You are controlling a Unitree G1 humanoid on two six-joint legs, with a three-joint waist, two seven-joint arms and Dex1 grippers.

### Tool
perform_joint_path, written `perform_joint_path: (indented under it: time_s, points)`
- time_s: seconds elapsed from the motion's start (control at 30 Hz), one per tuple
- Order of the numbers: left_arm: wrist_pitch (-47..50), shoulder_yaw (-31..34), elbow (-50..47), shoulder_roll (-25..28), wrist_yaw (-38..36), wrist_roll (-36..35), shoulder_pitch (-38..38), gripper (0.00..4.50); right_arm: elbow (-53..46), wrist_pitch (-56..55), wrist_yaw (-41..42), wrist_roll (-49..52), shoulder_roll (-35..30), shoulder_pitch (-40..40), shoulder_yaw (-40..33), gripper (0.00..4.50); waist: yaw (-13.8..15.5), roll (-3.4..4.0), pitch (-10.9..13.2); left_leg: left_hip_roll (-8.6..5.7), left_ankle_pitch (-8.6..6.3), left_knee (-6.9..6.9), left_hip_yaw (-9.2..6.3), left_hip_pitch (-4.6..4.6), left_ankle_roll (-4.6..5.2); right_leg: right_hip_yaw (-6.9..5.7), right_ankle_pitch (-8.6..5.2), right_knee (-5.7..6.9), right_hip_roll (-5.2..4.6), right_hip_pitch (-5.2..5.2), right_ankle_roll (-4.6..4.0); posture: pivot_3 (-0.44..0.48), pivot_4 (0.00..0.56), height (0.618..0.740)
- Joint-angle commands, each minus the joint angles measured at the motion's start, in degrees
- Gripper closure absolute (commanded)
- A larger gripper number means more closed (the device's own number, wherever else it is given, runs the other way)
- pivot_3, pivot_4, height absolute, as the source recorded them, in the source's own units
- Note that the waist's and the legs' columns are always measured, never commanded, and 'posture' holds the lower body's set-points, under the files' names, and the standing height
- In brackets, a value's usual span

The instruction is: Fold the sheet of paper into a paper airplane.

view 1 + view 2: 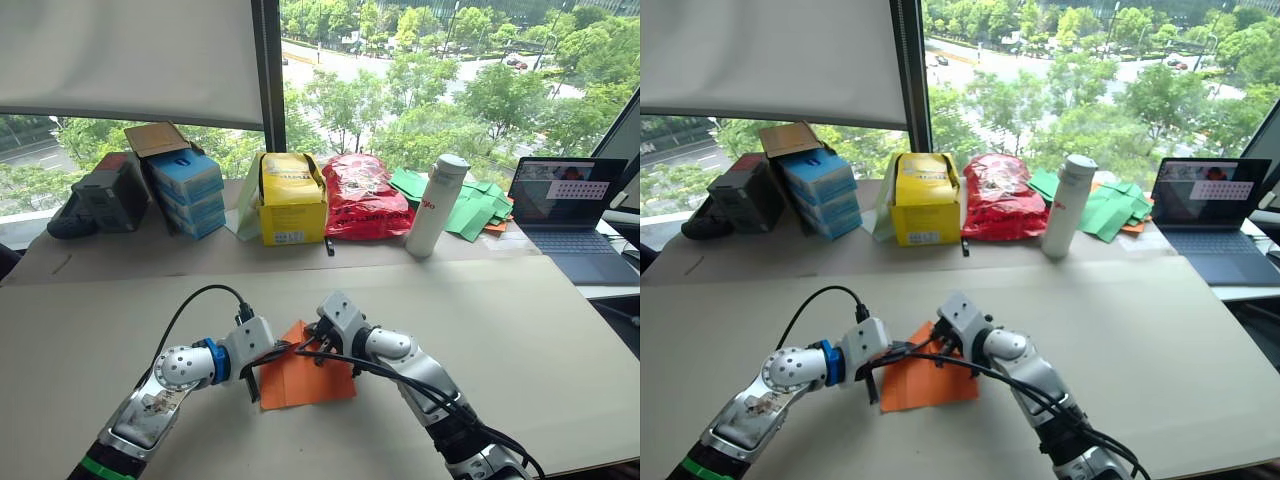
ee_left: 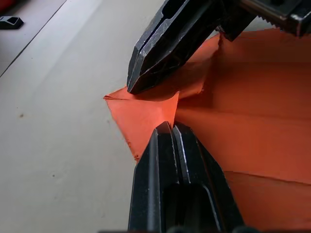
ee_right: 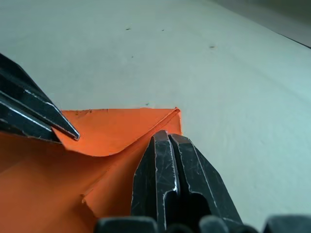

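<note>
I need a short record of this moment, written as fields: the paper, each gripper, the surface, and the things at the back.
paper: sheet of paper, orange, creased, one corner flap folded over, lying on the table
left gripper: shut, tips pressing on the folded corner
right gripper: shut, tips on the paper by the same corner
surface: beige table
at the back: yellow box, red bag, white bottle, green papers, laptop

Bare counter [image 1: 520, 330] lies open from three to nine o'clock around the paper [image 1: 300, 385]; at twelve, boxes [image 1: 190, 190], bags [image 1: 362, 197], a bottle [image 1: 436, 205] and a laptop [image 1: 575, 215] block the far edge.
</note>
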Motion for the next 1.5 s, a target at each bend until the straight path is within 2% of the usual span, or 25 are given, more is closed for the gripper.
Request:
perform_joint_path:
  time_s: [0.03, 0.43, 0.77, 0.83, 0.9, 0.97, 1.07, 1.2, 1.23, 1.3, 1.37, 1.5]
  points:
    - [-3.0, -0.5, -0.1, 0.7, -1.7, 1.2, 0.3, 4.48, -0.1, -3.2, -1.9, -0.6, 1.1, -0.9, -1.3, 4.5, 0.0, 0.0, 0.0, 0.0, 0.0, 0.0, 0.01, 0.0, 0.0, -0.01, 0.0, 0.0, 0.02, 0.0, 0.0, 0.0, 0.15, 0.74]
    - [-7.1, -1.8, 1.2, 1.4, -3.7, 5.9, 0.0, 4.48, 0.8, -10.9, -0.7, -1.4, 1.7, -0.7, 0.1, 4.5, 0.0, 0.01, 0.0, 0.03, -0.01, 0.06, 0.1, 0.0, 0.06, -0.25, -0.01, 0.03, 0.66, 0.03, 0.04, 0.0, 0.15, 0.74]
    - [-11.3, -2.1, 2.3, 2.1, -6.4, 7.3, -0.3, 4.48, 3.9, -2.3, 0.0, -6.3, -0.8, 0.8, 4.5, 4.5, 0.0, 0.0, 0.0, 0.06, -0.08, 0.08, 0.12, 0.22, 0.18, -0.25, -0.02, 0.04, 0.73, 0.25, 0.04, 0.0, 0.15, 0.74]
    - [-12.1, -1.6, 2.1, 2.3, -7.1, 6.3, -0.1, 3.93, 3.6, -2.1, 0.1, -6.4, -0.8, 1.2, 4.7, 4.5, 0.0, 0.0, 0.0, 0.07, -0.16, 0.08, 0.11, 0.35, 0.31, -0.25, -0.02, 0.02, 0.72, 0.39, 0.05, 0.0, 0.15, 0.74]
    - [-10.8, 0.3, 0.9, 2.9, -8.4, 4.0, 0.4, 3.3, 2.9, -2.2, 0.2, -6.2, -0.5, 1.5, 4.4, 4.5, 0.0, 0.0, 0.0, 0.08, -0.15, 0.08, 0.11, 0.44, 0.31, -0.26, -0.03, -0.02, 0.72, 0.49, 0.06, 0.0, 0.15, 0.74]
    - [-6.1, 3.6, -0.2, 3.9, -10.6, -1.4, 0.6, 2.65, 2.5, -2.5, 0.1, -6.4, -0.5, 1.8, 4.2, 4.5, 0.0, 0.01, 0.0, 0.09, -0.15, 0.08, 0.1, 0.53, 0.3, -0.26, -0.03, -0.03, 0.7, 0.59, 0.06, 0.0, 0.15, 0.74]
    - [3.2, 8.4, -0.6, 5.2, -13.2, -9.6, -0.7, 2.65, 0.9, -2.9, 0.0, -6.5, -1.2, 2.7, 3.8, 4.5, 0.1, 0.01, 0.0, 0.1, -0.14, 0.08, 0.07, 0.52, 0.28, -0.28, -0.04, -0.01, 0.7, 0.58, 0.06, 0.0, 0.15, 0.74]
    - [11.0, 11.4, -0.2, 6.5, -15.6, -15.8, -3.0, 2.65, -1.8, -3.3, 0.5, -6.5, -2.3, 4.6, 3.6, 4.5, 0.1, 0.01, 0.0, 0.06, -0.1, 0.12, 0.05, 0.55, 0.21, -0.32, -0.06, -0.05, 0.69, 0.68, 0.11, 0.0, 0.15, 0.74]
    - [12.5, 12.1, 0.6, 6.1, -15.1, -16.5, -4.2, 2.65, -2.4, -3.4, 0.5, -6.5, -2.6, 5.1, 3.6, 4.5, 0.1, 0.0, 0.0, 0.06, -0.1, 0.14, 0.05, 0.55, 0.2, -0.34, -0.07, -0.05, 0.69, 0.7, 0.13, 0.0, 0.15, 0.74]
    - [19.1, 12.1, 2.7, 2.2, -11.6, -19.4, -9.4, 2.65, -3.4, -3.6, 0.2, -6.5, -2.7, 6.1, 3.7, 4.5, 0.5, 0.0, 0.0, 0.03, -0.09, 0.16, 0.03, 0.54, 0.2, -0.36, -0.09, -0.05, 0.7, 0.74, 0.16, 0.0, 0.15, 0.74]
    - [23.3, 10.7, 3.3, -0.4, -9.7, -20.1, -11.8, 2.65, -3.6, -3.5, -0.1, -6.7, -2.6, 6.6, 3.9, 4.5, 0.6, -0.04, 0.0, 0.02, -0.1, 0.28, -0.01, 0.52, 0.2, -0.41, -0.1, -0.05, 0.73, 0.81, 0.18, 0.0, 0.15, 0.74]
    - [22.6, 7.2, 3.9, -2.3, -9.1, -16.9, -11.9, 2.65, -3.5, -3.3, -0.5, -6.9, -2.1, 6.6, 4.0, 4.5, -0.2, -0.04, 0.0, 0.02, -0.04, 0.26, 0.02, 0.57, 0.11, -0.25, -0.1, 0.04, 0.87, 0.81, 0.19, 0.0, 0.15, 0.74]
